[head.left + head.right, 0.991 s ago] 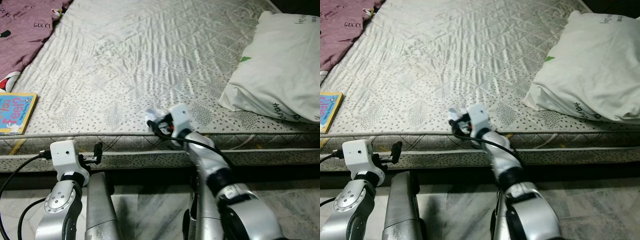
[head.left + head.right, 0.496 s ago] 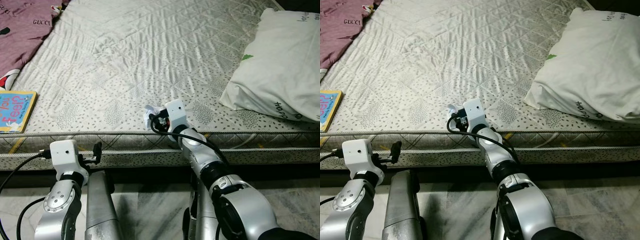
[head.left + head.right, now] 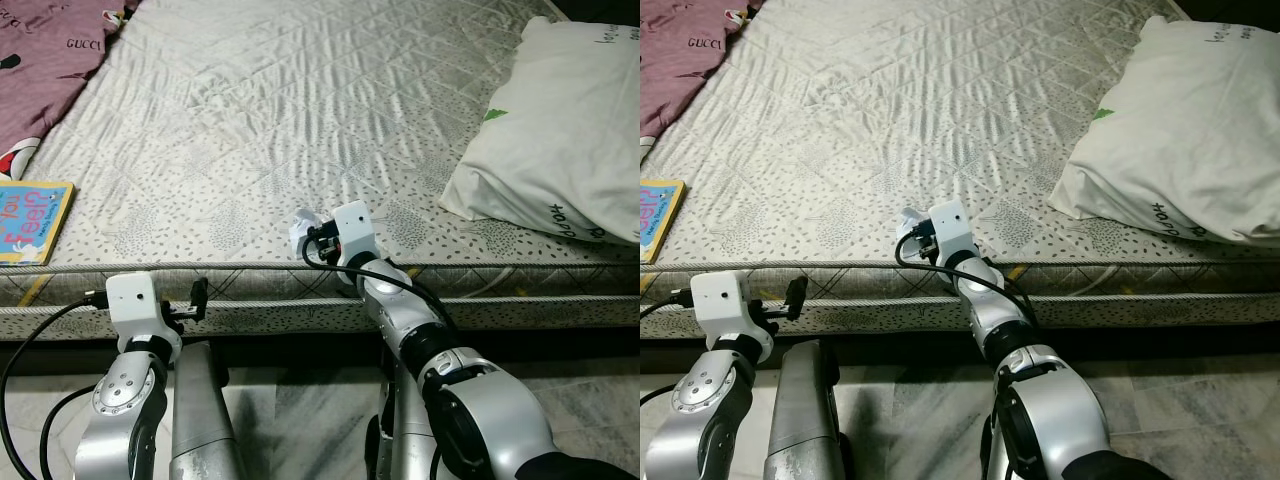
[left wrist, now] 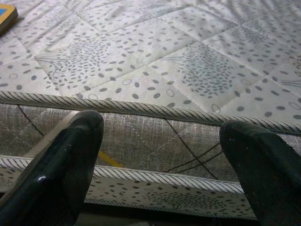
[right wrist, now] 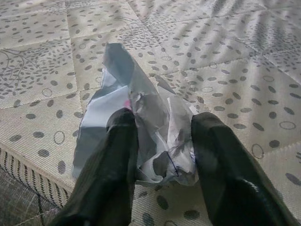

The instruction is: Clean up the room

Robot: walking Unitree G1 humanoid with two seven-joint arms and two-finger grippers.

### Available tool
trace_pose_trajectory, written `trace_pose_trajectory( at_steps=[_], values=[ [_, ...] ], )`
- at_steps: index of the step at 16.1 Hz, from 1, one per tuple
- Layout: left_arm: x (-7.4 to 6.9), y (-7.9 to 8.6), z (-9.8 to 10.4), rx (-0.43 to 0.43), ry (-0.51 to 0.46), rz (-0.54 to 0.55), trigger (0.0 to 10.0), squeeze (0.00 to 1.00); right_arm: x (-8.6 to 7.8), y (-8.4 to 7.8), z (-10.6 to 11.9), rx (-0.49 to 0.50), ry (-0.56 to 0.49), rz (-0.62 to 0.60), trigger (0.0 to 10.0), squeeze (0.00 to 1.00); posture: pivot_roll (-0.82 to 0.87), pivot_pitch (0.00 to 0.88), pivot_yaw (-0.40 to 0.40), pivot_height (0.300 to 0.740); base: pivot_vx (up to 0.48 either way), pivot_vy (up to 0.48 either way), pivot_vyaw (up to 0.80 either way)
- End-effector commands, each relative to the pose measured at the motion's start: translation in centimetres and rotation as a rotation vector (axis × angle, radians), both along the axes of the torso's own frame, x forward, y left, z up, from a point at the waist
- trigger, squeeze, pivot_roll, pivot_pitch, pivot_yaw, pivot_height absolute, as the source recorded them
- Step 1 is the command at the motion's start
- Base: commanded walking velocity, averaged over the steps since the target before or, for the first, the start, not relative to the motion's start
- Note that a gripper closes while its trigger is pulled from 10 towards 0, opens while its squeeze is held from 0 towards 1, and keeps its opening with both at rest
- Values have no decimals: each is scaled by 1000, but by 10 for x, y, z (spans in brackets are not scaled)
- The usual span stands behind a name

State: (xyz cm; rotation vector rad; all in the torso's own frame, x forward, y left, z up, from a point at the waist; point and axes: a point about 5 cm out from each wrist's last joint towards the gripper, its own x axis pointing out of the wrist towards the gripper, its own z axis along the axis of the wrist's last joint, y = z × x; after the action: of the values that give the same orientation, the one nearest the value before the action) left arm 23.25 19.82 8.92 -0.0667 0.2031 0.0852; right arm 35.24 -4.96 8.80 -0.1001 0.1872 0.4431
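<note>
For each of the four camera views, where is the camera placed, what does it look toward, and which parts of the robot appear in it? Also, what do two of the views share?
Left eye view: on the head, looking down at the mattress; both silver arms show.
Right eye view: beside it, same scene, with the pillow.
Left wrist view: on the left wrist, facing the mattress edge; the left gripper is open and empty.
Right wrist view: on the right wrist, facing the crumpled paper between the right gripper fingers.
Shared: the paper also appears in the left eye view.

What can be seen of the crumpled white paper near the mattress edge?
The crumpled white paper is a creased, bluish-white wad with a small pink spot. It lies on the grey dotted quilted mattress, close to its front edge. The right pincer straddles it, one black finger on each side, apparently touching it.
</note>
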Motion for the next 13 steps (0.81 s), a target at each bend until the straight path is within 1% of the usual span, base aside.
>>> trace_pose_trajectory(
  at_steps=[1, 6, 9, 13],
  values=[
    [0, 1, -4, 14, 14, -3, 10000, 0, 1, 1, 1, -7, 2, 0, 0, 0, 84, 51, -9, 477, 0, 0, 0],
    [11, -1, -2, 12, -5, -5, 10000, 0, 5, -4, 4, -26, -4, -14, 0, 0, 74, 38, -16, 477, 0, 0, 0],
    [16, -2, 1, 6, -24, 3, 10000, 0, 9, -9, 8, -26, -13, -33, 0, 0, 65, 15, -18, 477, 0, 0, 0],
    [31, -5, 5, 1, -56, -5, 10000, 0, 14, -17, 12, -43, -18, -64, 0, 0, 48, 0, -15, 477, 0, 0, 0]
  ],
)
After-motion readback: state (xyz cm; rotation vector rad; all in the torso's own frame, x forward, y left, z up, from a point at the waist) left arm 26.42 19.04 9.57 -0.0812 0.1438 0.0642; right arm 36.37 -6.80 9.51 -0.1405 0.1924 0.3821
